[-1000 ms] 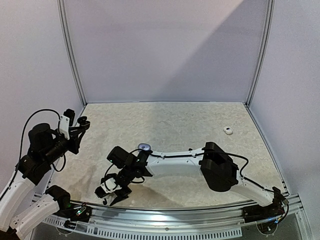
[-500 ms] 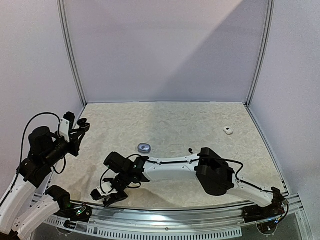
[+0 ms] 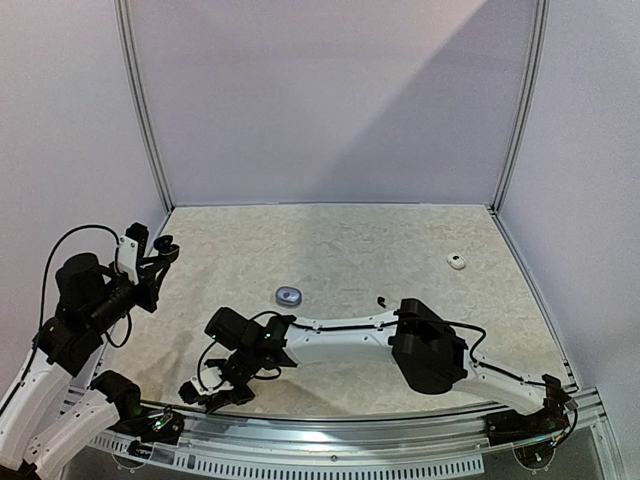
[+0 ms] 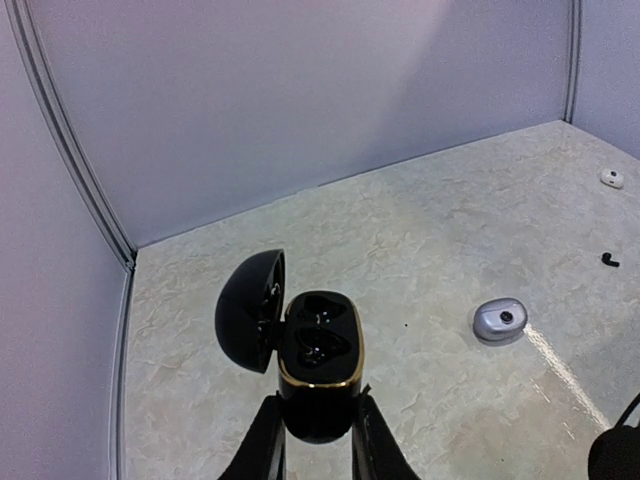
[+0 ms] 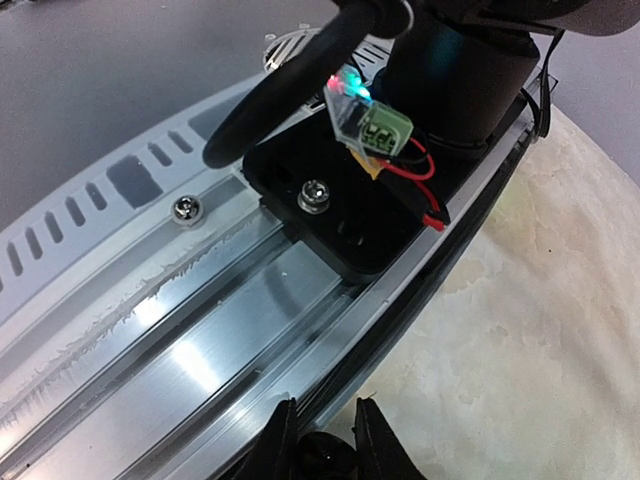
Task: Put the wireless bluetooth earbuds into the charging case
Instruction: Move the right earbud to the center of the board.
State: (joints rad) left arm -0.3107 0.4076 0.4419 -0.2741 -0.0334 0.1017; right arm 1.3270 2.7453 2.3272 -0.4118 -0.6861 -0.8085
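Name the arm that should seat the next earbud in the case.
Right. The right gripper has a black earbud between its fingers; the left gripper is occupied holding the open case.

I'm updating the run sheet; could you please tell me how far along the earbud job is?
Done: the left gripper holds the case open, apparently empty. In hand: the right gripper brackets a small dark thing at the table edge, likely an earbud; grip unclear. Left: seating it; the silver thing, white thing and black earbud lie loose.
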